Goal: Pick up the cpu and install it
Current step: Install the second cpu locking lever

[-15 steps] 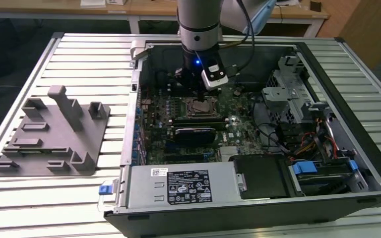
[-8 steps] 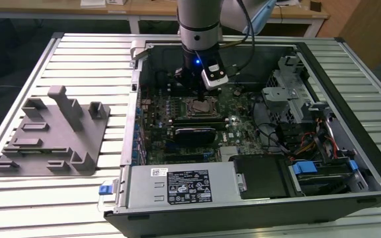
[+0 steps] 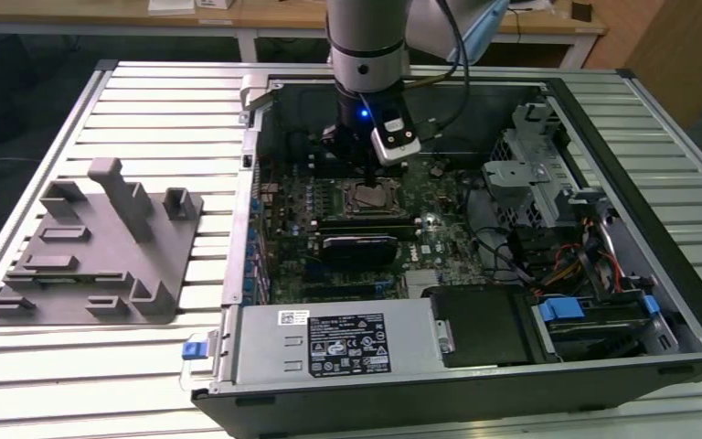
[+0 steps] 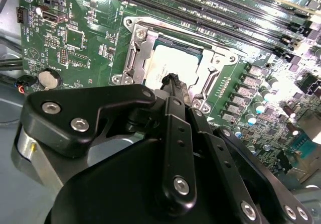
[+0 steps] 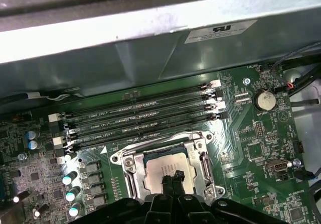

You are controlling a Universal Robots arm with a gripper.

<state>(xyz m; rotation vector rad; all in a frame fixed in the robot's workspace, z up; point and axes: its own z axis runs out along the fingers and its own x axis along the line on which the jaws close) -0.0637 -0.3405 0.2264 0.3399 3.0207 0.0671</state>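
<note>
pincer (image 4: 172,78) tips pinched together right over the cpu (image 5: 168,170) sitting in its socket (image 4: 173,63); exterior view adds the grey fixture (image 3: 95,247) on the table (image 3: 143,110)

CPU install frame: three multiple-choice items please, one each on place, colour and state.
1. Where is the cpu?
A. On the grey fixture
B. In the motherboard socket
C. On the power supply

2. What colour is the fixture beside the case?
A. Grey
B. Blue
C. Red

3. How are the gripper fingertips?
A. Spread wide
B. Together over the chip
C. Clamped on a cable

Key: 1 B, its silver top sits inside the metal socket frame in both wrist views. 2 A, plain grey in the exterior view. 3 B, the black tips meet above the chip.
</note>
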